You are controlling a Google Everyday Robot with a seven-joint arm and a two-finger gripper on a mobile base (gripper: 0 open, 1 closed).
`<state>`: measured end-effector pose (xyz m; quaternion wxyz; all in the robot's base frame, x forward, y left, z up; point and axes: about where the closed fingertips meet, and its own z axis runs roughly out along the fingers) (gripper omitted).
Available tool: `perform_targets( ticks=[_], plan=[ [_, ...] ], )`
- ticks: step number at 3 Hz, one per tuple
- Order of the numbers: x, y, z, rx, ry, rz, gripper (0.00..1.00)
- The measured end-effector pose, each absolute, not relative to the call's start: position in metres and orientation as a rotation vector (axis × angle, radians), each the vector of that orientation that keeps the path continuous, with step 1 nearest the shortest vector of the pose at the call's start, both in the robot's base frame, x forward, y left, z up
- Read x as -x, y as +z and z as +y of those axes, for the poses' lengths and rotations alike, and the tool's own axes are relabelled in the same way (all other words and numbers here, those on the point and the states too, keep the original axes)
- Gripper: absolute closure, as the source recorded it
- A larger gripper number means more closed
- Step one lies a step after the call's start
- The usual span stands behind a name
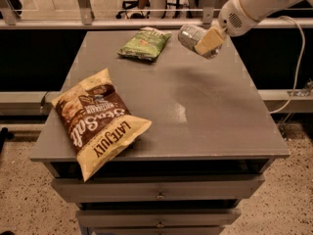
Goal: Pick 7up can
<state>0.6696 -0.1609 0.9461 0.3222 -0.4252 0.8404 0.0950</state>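
The gripper (201,41) hangs over the far right corner of the tabletop, clamped on the 7up can (189,34). One cream-coloured finger (210,40) presses flat against the side of the can that faces the camera. The other finger is hidden behind the can. The can is tilted, nearly on its side, with its shiny round end pointing toward the near right. It seems to be held clear of the surface, though the angle makes the gap hard to judge. A dim shadow lies on the grey top toward the near edge from it. The white arm (257,1) runs from the gripper up and out past the right edge.

The table (210,121) is a grey cabinet with a flat, dull top. A green snack bag (145,44) lies flat at the middle of the far edge, just left of the can and apart from it. A brown and yellow chip bag (98,119) lies well apart from both, at the near left corner. It sits at a slant, and its lower end hangs over the near edge. Below the top, two drawer fronts (157,190) face the camera. A white cable (296,53) hangs down beyond the right edge.
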Motion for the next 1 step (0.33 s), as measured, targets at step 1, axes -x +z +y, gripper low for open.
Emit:
perform_targets(
  ticks=[1],
  plan=[
    [-0.6699, 0.9457, -0.1605, 1.118, 0.249, 2.206, 1.00]
  ],
)
